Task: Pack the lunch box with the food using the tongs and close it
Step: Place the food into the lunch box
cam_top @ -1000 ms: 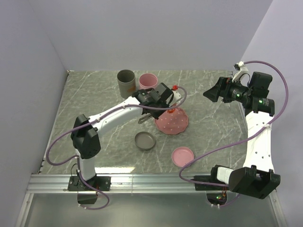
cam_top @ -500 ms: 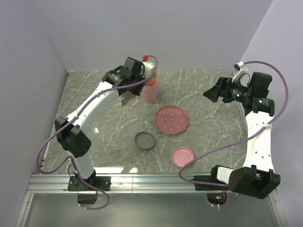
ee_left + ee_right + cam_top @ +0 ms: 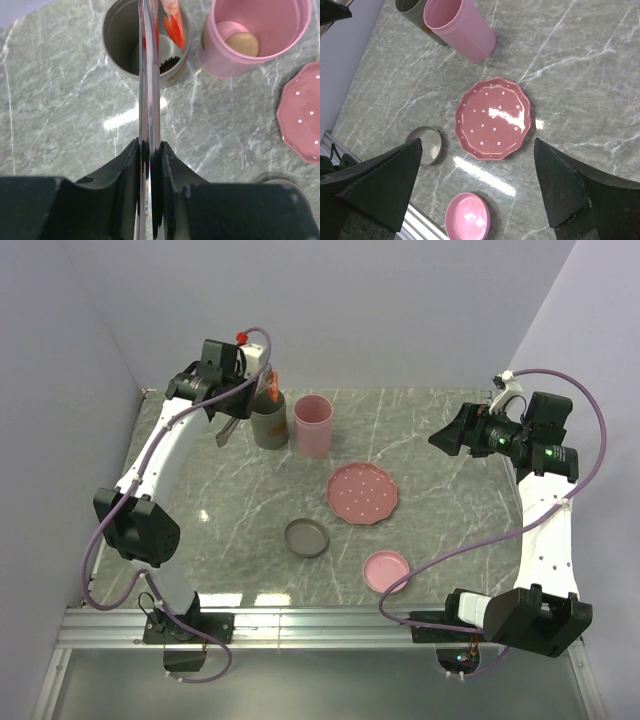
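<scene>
My left gripper is shut on the slim metal tongs, held high at the back left. At the tongs' far end hangs the red-orange shrimp-like piece, over the rim of the lunch box's grey cup. The dark brown piece lies inside that cup. The beige ball sits in the pink cup next to it. The tongs' tips are cut off by the wrist view's top edge. My right gripper hovers open at the right.
The pink scalloped plate lies bare mid-table. A grey lid and a pink lid lie nearer the front. Walls stand close behind and left of the cups.
My left arm swung from over the pink plate to the back left, carrying the shrimp piece in the tongs to above the grey cup. The right arm has not moved.
</scene>
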Robot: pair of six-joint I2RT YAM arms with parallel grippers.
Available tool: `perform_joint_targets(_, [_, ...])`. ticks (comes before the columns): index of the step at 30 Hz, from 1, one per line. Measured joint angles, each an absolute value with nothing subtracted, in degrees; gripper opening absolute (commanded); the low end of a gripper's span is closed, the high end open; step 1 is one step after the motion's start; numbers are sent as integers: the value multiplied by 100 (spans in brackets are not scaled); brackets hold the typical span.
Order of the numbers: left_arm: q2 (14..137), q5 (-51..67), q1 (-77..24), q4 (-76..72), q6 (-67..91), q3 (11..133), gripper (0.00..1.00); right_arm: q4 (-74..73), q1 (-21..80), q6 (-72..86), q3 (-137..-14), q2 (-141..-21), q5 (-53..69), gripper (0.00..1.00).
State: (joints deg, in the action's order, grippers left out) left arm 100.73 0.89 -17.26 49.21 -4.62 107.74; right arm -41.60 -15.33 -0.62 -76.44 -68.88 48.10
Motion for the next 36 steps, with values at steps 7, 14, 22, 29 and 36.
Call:
perform_joint_targets(7, [9946,172,-1490,4823,-482,10348,18,-4160,-1533,-62,-7642,-6888,4812,99])
perform_joint_targets(14, [9946,165,-1433,4722,-515,10125,25,-4160,-1533,-62,-7642,-6888,4812,99])
perform_joint_targets(22, [9948,119,-1387,4606,-561,10125,40,-4160,-1533,-62,-7642,-6888,4814,99])
perform_joint_targets(29, [10014,110,-1385,4617,-639,10224,43,-4163,-1533,-62,-7642,-6888,4816,99])
perform_joint_targets(36, [9929,211,-1385,4764,-617,10595,45,-4165,-1533,-67,-7644,-6888,4816,99])
